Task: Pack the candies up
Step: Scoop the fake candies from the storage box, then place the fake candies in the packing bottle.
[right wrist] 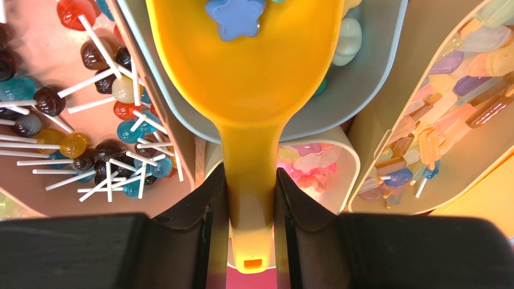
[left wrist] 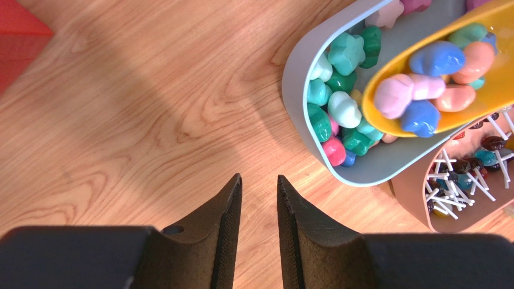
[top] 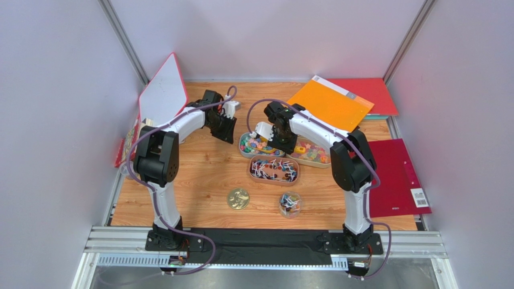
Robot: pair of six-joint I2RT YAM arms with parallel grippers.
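Pale panels are being used to wall in a wooden table (top: 199, 180). Near its middle, a cluster of trays is being kept close together. The scoop (right wrist: 247, 78) is being gripped by its handle between the 2 closed-in fingers of the right gripper (right wrist: 250, 174), and is being held over the grey tray (left wrist: 288, 90). Candies (left wrist: 422, 90), blue, pink and orange, are being carried in its bowl; more green, white and pink ones are being held in the grey tray beneath. Lollipops (right wrist: 90, 150) are being held in the pink tray (left wrist: 410, 198) toward the near edge, pastel ones in the beige tray (right wrist: 386, 114) toward the right edge. The left gripper (left wrist: 259, 180) is being held over bare wood left of the grey tray, its 2 fingers parted by a narrow gap with nothing between them. A jar (top: 289, 204) and a lid (top: 238, 198) are being left by the near edge.
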